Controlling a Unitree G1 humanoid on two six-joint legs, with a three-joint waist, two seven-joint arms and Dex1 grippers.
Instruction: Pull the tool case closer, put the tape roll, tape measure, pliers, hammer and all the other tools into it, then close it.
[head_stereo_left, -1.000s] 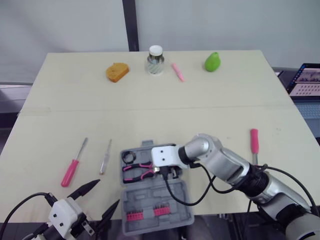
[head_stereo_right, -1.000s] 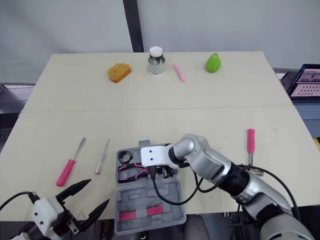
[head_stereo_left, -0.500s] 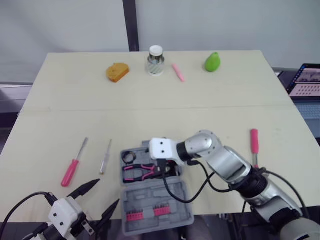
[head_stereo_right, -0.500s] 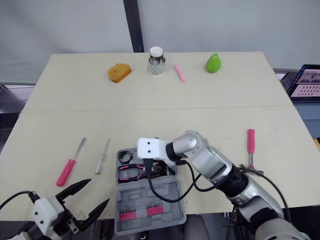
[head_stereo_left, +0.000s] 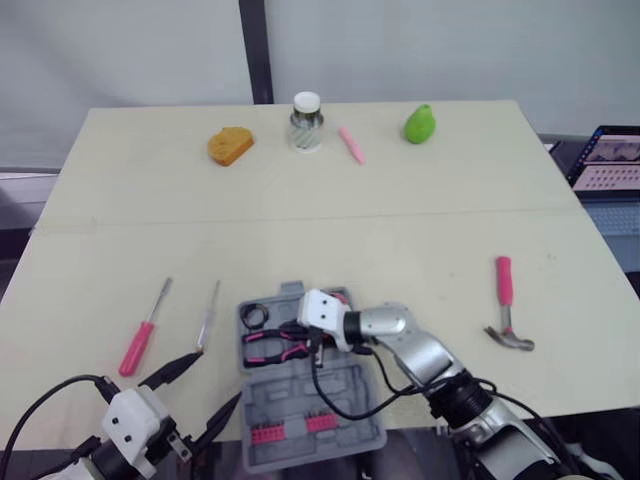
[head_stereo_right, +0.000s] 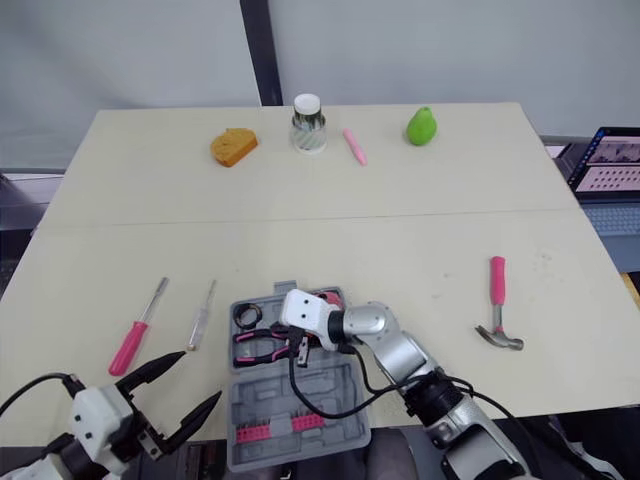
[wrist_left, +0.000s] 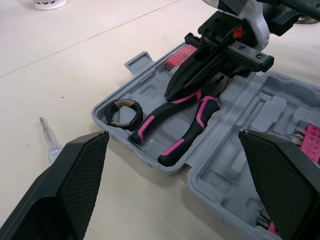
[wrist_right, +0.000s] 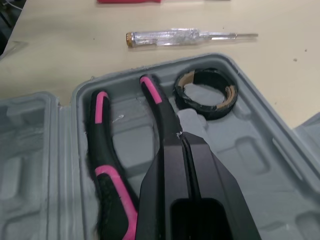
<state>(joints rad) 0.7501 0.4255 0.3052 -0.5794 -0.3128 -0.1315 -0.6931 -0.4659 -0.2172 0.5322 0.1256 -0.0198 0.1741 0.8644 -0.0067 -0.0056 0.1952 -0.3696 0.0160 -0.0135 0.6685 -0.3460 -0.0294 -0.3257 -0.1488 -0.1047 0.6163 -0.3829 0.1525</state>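
The grey tool case (head_stereo_left: 335, 395) lies open at the table's front edge. A black tape roll (head_stereo_left: 255, 316) and pink-handled pliers (head_stereo_left: 272, 347) lie in its far half, and a pink-red item (wrist_left: 180, 57) sits in its far corner. My right gripper (head_stereo_left: 315, 345) is shut, its fingertips (wrist_right: 180, 136) low over the pliers' head, which they hide. The pink-handled hammer (head_stereo_left: 507, 305) lies on the table to the right. A pink screwdriver (head_stereo_left: 140, 335) and a clear one (head_stereo_left: 210, 312) lie left of the case. My left gripper (head_stereo_left: 215, 380) hangs open at the front left.
Along the far edge stand an orange sponge (head_stereo_left: 229, 145), a capped jar (head_stereo_left: 305, 120), a pink pen (head_stereo_left: 350, 143) and a green pear (head_stereo_left: 419, 123). A laptop (head_stereo_left: 612, 158) sits off the table's right side. Pink bit strips (head_stereo_left: 285, 428) line the case's near half.
My right gripper has edged left over the pliers and its forearm has dropped lower, so the hammer's head now shows. The left gripper has stayed put.
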